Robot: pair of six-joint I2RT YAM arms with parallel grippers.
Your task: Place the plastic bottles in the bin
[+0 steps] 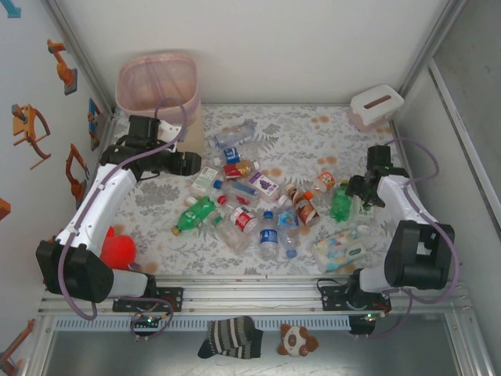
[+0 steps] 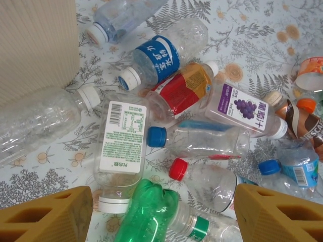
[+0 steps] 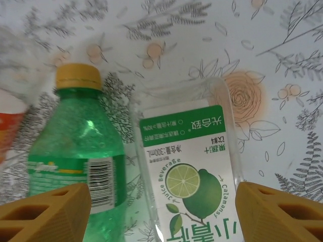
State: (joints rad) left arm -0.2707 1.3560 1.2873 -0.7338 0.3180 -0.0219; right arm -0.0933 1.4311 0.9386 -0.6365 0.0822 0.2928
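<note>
Several plastic bottles lie scattered over the middle of the floral table. The bin, beige with a pink liner, stands at the back left; its ribbed wall also fills a corner of the left wrist view. My left gripper hangs open over the pile's left side, and its fingers flank a green bottle and a red-capped clear one. My right gripper is open, low over a yellow-capped green bottle and a clear lime-label bottle, both lying between its fingers.
A white tissue box sits at the back right and a pastel wipes pack at the front right. A red toy lies by the left arm. Socks and a plush rest on the front ledge. White walls enclose the table.
</note>
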